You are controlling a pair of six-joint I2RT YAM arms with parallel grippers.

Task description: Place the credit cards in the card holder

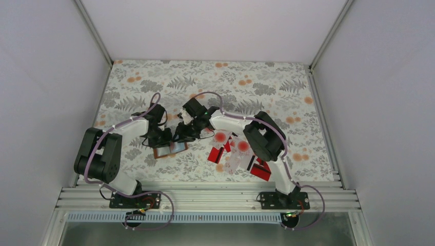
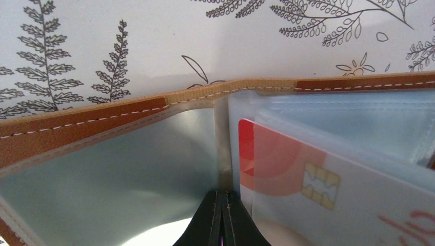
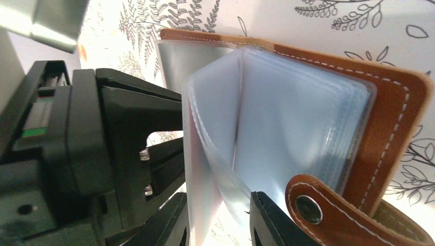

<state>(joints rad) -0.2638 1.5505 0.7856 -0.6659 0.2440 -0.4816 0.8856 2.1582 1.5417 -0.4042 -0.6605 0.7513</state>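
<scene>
Your left fingers (image 2: 208,225) are closed tip to tip at the centre fold of the open card holder (image 2: 77,128), a tan leather-like cover with pale stitching. Just right of them a glossy white credit card (image 2: 359,200) with a red blotch and a gold chip sits inside a cloudy plastic sleeve. Your right fingers (image 3: 272,220) stand partly apart with curved translucent sleeves (image 3: 287,118) rising between them, though you cannot tell whether they press any leaf, and more thin red and white cards (image 1: 215,154) lie loose on the fern-printed surface (image 1: 205,77) to the right of those fingers, under that arm.
</scene>
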